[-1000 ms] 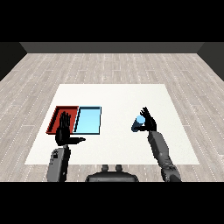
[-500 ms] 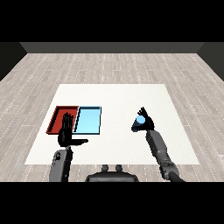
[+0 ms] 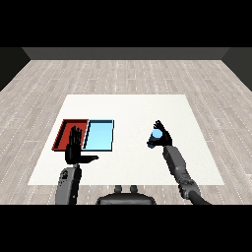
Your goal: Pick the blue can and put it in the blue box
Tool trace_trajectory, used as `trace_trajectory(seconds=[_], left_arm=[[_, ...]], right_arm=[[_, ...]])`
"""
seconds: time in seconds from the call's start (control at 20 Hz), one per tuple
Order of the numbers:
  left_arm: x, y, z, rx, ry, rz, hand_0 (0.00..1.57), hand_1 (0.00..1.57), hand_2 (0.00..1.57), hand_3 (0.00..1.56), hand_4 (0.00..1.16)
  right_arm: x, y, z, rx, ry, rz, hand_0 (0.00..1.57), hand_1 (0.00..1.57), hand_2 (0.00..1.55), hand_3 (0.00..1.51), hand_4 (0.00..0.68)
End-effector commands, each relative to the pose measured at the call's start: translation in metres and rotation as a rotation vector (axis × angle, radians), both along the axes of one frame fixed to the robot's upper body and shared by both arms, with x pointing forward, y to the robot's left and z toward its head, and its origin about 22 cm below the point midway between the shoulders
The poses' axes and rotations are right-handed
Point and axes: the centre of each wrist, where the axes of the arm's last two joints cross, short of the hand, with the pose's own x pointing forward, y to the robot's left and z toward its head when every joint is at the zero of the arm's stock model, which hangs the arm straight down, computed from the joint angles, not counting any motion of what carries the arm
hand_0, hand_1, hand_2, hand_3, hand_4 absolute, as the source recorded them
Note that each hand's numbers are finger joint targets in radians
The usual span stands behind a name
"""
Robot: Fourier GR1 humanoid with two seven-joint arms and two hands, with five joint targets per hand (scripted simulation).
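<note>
The blue can [image 3: 156,135] is at the right of the table, with my right hand [image 3: 163,137] against it. The light blue tray [image 3: 99,135] lies left of centre, well apart from the can, and the red tray [image 3: 63,133] sits against its left side. In front of the red tray my left hand [image 3: 75,147] stands upright with straight fingers and the thumb out to the right, holding nothing.
The white table [image 3: 128,110] stretches wide behind and between the trays and the can. Grey wooden floor surrounds it.
My right hand has moved in against the blue can and shifted slightly left with it. The left hand has stayed in place.
</note>
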Motion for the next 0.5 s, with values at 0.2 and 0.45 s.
trace_trajectory(seconds=[0.2,0.45], left_arm=[[0.005,0.0,0.001,-0.004,0.013,-0.026,0.0,0.0,0.0,0.0,0.0],[0.014,-0.006,-0.015,-0.003,-0.011,-0.014,0.0,0.0,0.0,0.0,0.0]], right_arm=[[0.014,0.025,0.006,-0.17,0.043,-0.029,1.57,1.57,1.49,1.45,0.673],[-0.004,0.002,0.004,-0.172,0.053,-0.06,1.55,1.55,1.49,1.44,0.68]])
